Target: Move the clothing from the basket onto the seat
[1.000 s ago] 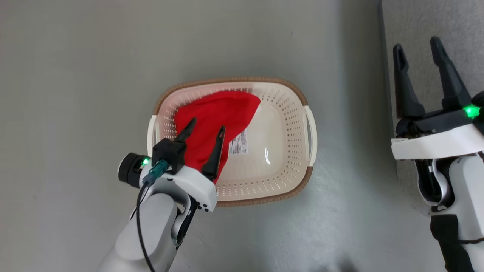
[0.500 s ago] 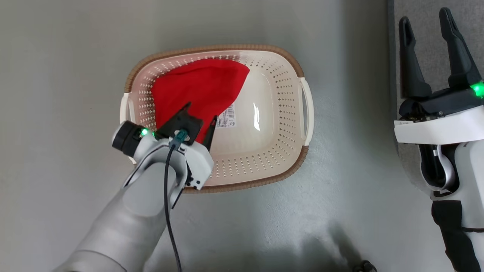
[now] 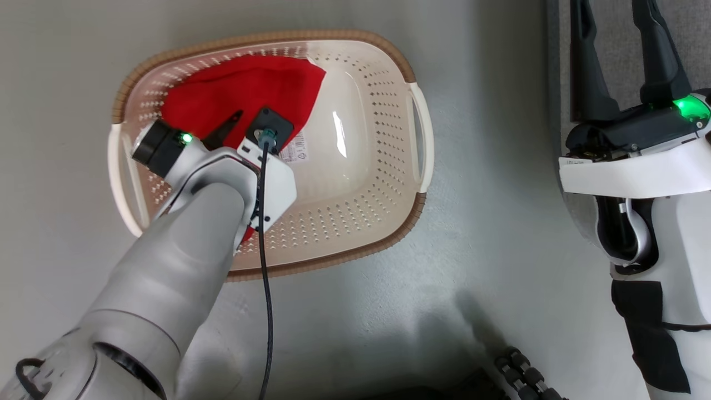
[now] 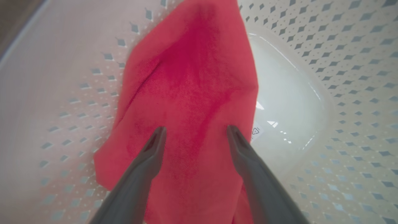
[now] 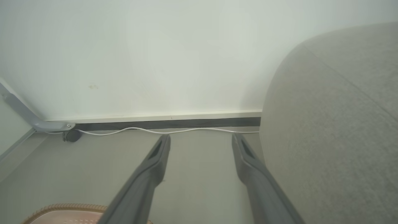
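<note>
Left gripper (image 4: 196,129), jaws spread, over limp, light clothing (image 4: 192,71) in basket (image 4: 342,62); likely best pinched at a raised fold. Right gripper (image 5: 200,137) jaws likewise spread.

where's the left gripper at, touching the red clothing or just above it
Cannot tell. In the left wrist view the open left gripper overlaps the clothing inside the basket, but neither a dent in the fabric nor a gap shows plainly.
</note>
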Controlling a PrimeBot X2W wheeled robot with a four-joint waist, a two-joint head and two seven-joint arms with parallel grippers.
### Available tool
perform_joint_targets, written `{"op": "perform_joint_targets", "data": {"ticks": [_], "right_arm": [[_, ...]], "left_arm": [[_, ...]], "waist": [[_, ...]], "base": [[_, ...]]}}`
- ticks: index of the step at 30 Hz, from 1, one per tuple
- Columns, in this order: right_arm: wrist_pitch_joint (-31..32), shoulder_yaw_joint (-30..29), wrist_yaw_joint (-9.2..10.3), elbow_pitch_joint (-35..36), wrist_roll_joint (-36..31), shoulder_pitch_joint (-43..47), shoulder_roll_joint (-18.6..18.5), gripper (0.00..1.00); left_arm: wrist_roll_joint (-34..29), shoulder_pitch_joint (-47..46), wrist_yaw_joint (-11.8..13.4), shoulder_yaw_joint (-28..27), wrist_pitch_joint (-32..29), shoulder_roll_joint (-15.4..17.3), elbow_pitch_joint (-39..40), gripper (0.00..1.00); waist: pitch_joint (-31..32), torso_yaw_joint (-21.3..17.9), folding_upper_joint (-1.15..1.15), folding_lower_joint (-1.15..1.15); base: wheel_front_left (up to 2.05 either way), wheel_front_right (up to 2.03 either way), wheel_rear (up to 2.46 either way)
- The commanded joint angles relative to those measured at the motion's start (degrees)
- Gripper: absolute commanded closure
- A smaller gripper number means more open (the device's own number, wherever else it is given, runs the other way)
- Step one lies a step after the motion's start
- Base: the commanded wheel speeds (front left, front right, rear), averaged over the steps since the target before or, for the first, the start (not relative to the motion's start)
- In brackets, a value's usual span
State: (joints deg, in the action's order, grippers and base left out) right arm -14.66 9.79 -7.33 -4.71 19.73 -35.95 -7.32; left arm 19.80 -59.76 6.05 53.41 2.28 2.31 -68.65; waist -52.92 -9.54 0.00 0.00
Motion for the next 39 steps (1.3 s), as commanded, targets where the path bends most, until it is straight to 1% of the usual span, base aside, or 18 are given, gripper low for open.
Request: {"op": "perform_joint_targets", "data": {"ticks": [1, 9, 15, 17, 20, 24, 25, 26, 27, 28, 33, 39], "right_arm": [[-0.3, 0.9, -0.16, 1.6, 0.6, 1.1, 0.7, 0.0], [-0.3, 0.5, -0.16, 2.5, 1.4, 0.8, 2.6, 0.0], [-0.3, 0.6, -0.16, 3.2, 2.0, 0.5, 3.4, 0.0], [-0.3, 0.7, -0.16, 3.3, 2.1, 0.5, 3.6, 0.0], [-0.3, 0.8, -0.16, 3.4, 2.3, 0.5, 3.8, 0.0], [-0.3, 0.9, -0.16, 3.5, 2.5, 0.2, 4.0, 0.0], [-0.3, 0.9, -0.16, 3.4, 2.5, 0.1, 4.0, 0.0], [-0.3, 0.9, -0.16, 3.4, 2.5, 0.1, 4.0, 0.0], [-0.3, 0.9, -0.16, 3.3, 2.5, -0.1, 4.0, 0.0], [-0.3, 0.9, -0.16, 3.4, 2.5, -0.3, 4.0, 0.0], [-0.3, 0.3, -0.16, 3.0, 2.2, -1.0, 3.8, 0.0], [-0.3, -0.9, -0.16, 2.3, 1.9, -0.5, 2.2, 0.0]], "left_arm": [[0.1, -1.0, 0.8, -0.1, -0.9, 0.6, -0.2, 0.0], [-1.9, -6.1, 4.4, 3.0, -5.6, 0.6, -3.6, 0.0], [-3.5, -8.2, 5.8, 4.8, -7.2, 2.7, -4.7, 0.0], [-3.8, -8.5, 5.9, 5.2, -7.5, 3.5, -4.9, 0.0], [-3.9, -8.4, 5.4, 5.8, -8.6, 4.5, -5.1, 0.0], [-3.2, -8.0, 4.4, 5.8, -9.1, 4.3, -5.2, 0.0], [-2.8, -7.8, 4.1, 5.6, -8.6, 4.1, -5.2, 0.11], [-2.8, -7.8, 4.1, 5.6, -8.6, 4.1, -5.2, 0.11], [-2.6, -7.8, 3.9, 5.6, -7.9, 3.9, -5.2, 0.84], [-2.5, -7.7, 3.4, 5.6, -7.4, 3.9, -5.2, 1.0], [-1.1, -6.5, 1.5, 5.0, -2.8, 3.8, -5.2, 1.0], [1.2, -3.6, -0.6, 3.9, 4.1, 2.6, -5.3, 1.0]], "waist": [[-1.6, -1.5, 0.0, 0.0], [-5.3, -3.5, 0.0, 0.0], [-7.6, -4.5, 0.0, 0.0], [-8.0, -4.7, 0.0, 0.0], [-8.5, -4.8, 0.0, 0.0], [-9.0, -4.8, 0.0, 0.0], [-9.0, -4.8, 0.0, 0.0], [-9.0, -4.8, 0.0, 0.0], [-9.0, -4.8, 0.0, 0.0], [-9.0, -4.8, 0.0, 0.0], [-7.2, -4.4, 0.0, 0.0], [-2.7, -2.6, 0.0, 0.0]], "base": [[0.0, 0.0, 0.0], [0.0, 0.0, 0.0], [0.0, 0.0, 0.0], [0.0, 0.0, 0.0], [0.0, 0.0, 0.0], [0.0, 0.0, 0.0], [0.0, 0.0, 0.0], [0.0, 0.0, 0.0], [0.0, 0.0, 0.0], [0.0, 0.0, 0.0], [0.0, 0.0, 0.0], [0.0, 0.0, 0.0]]}}
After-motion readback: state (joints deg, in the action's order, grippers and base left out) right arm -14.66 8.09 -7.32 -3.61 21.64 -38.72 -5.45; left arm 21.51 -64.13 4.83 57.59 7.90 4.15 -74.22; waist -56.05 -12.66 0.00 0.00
